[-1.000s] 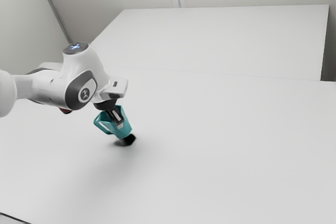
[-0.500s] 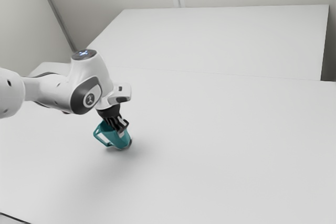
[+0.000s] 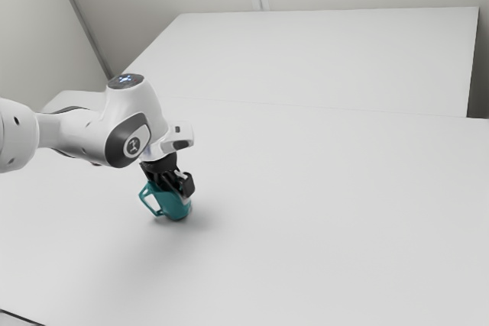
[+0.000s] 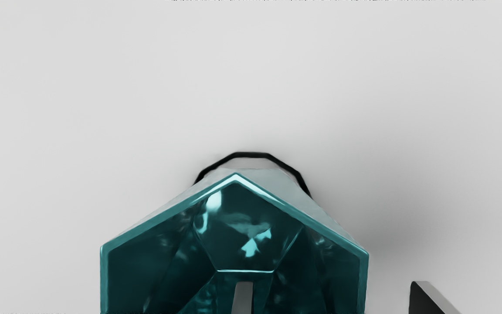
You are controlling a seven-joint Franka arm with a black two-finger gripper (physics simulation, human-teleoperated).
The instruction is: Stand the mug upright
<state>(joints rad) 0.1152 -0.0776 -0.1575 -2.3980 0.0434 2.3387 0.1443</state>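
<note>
In the exterior view, the gripper (image 3: 182,185) is at the mouth of the teal mug (image 3: 173,204), with its fingers apart. The mug rests base down on the table, close to upright; whether a slight lean remains I cannot tell. Its handle faces the exterior view's left. The wrist view looks into the faceted teal mug (image 4: 233,218), past its rim to the inner bottom. There the gripper (image 4: 330,284) stands open, one finger inside the mug and the other outside with a gap to the wall.
The white table (image 3: 306,219) extends around the mug. Behind it is a raised white surface (image 3: 321,59) below the pale walls. A dark edge crosses the exterior view's lower left corner.
The mug has come down onto the table and swung from a strong tilt toward upright. My hand moved down and slightly toward the exterior view's right, and its fingers have spread.
</note>
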